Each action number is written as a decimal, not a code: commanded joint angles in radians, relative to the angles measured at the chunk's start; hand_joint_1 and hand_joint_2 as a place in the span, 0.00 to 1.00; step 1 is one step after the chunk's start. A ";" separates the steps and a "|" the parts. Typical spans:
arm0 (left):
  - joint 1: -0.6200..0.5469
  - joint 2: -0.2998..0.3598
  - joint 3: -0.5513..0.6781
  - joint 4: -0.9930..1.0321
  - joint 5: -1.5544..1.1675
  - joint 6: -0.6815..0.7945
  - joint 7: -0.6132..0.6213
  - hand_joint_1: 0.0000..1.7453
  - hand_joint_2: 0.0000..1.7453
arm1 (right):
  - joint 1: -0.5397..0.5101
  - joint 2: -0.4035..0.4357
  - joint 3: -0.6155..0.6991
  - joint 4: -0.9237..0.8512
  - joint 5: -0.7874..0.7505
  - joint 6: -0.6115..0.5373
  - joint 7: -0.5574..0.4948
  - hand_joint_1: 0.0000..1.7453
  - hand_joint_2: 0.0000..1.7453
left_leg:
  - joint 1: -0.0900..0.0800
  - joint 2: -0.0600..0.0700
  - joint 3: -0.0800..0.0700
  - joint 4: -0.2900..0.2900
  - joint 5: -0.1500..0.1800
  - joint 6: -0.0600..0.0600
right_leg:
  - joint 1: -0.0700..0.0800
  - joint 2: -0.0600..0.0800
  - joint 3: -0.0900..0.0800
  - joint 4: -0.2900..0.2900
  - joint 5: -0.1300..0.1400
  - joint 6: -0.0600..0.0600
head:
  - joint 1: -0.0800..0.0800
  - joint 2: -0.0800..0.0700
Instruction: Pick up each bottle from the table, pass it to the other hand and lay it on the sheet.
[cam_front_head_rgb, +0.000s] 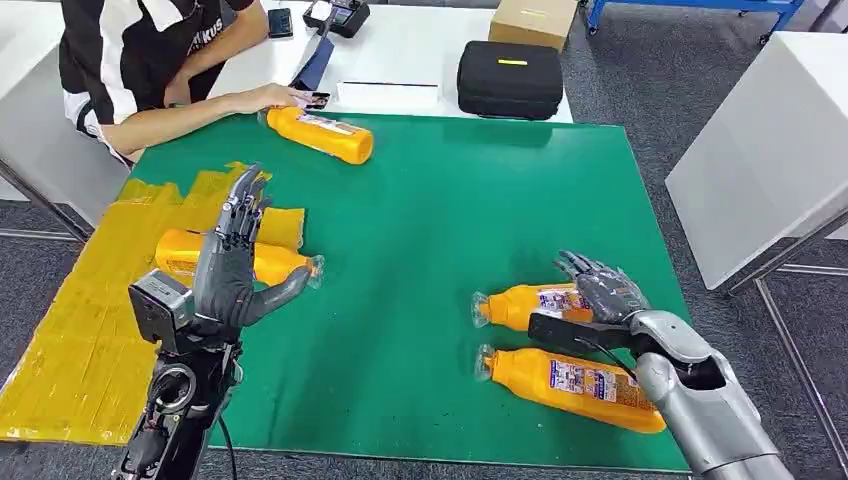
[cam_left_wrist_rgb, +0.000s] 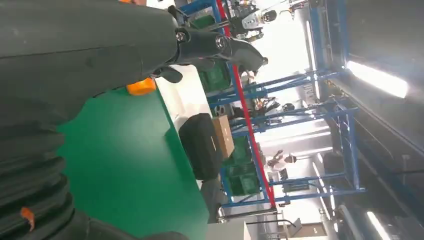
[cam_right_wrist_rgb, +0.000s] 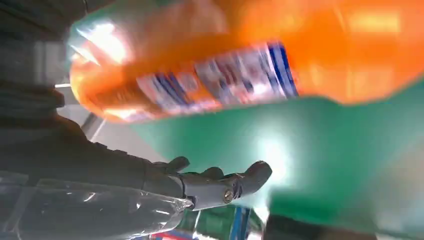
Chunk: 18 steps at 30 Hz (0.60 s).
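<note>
Several orange bottles lie on the green mat (cam_front_head_rgb: 450, 220). One bottle (cam_front_head_rgb: 275, 262) rests on the yellow sheet (cam_front_head_rgb: 80, 330), partly hidden behind my left hand (cam_front_head_rgb: 232, 270), which is raised above it with fingers spread and nothing in it. My right hand (cam_front_head_rgb: 600, 292) hovers open over the base end of a second bottle (cam_front_head_rgb: 520, 305), fingers on its far side, thumb on its near side. A third bottle (cam_front_head_rgb: 570, 385) lies just in front. The right wrist view shows the second bottle (cam_right_wrist_rgb: 240, 60) close against my outstretched right hand (cam_right_wrist_rgb: 210, 185).
A person (cam_front_head_rgb: 150, 60) sits at the far left, one hand by a fourth bottle (cam_front_head_rgb: 320, 133) at the mat's far edge. Behind the mat stand a black case (cam_front_head_rgb: 510, 78) and a cardboard box (cam_front_head_rgb: 533, 20). A white table (cam_front_head_rgb: 760, 170) stands to the right.
</note>
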 joint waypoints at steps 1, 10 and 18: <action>-0.044 0.033 -0.024 0.080 0.006 0.010 0.008 0.00 1.00 | -0.055 0.002 0.040 0.135 0.016 0.003 0.042 0.00 1.00 | 0.000 0.000 0.010 0.000 -0.004 0.000 | 0.001 0.001 0.009 0.000 -0.003 -0.007 | 0.000 0.000; -0.044 0.030 -0.032 0.090 0.005 0.017 0.012 0.00 1.00 | -0.064 0.022 0.027 0.180 0.043 -0.032 0.070 0.00 1.00 | 0.001 0.001 0.007 -0.001 -0.003 0.000 | 0.001 0.002 0.007 -0.001 -0.002 -0.006 | 0.000 0.000; -0.036 0.031 -0.033 0.083 -0.003 0.026 0.020 0.00 1.00 | -0.080 0.029 0.036 0.221 0.089 -0.057 0.109 0.00 1.00 | 0.001 0.001 0.007 0.000 -0.003 0.000 | 0.001 0.002 0.006 -0.001 -0.002 -0.005 | 0.000 0.000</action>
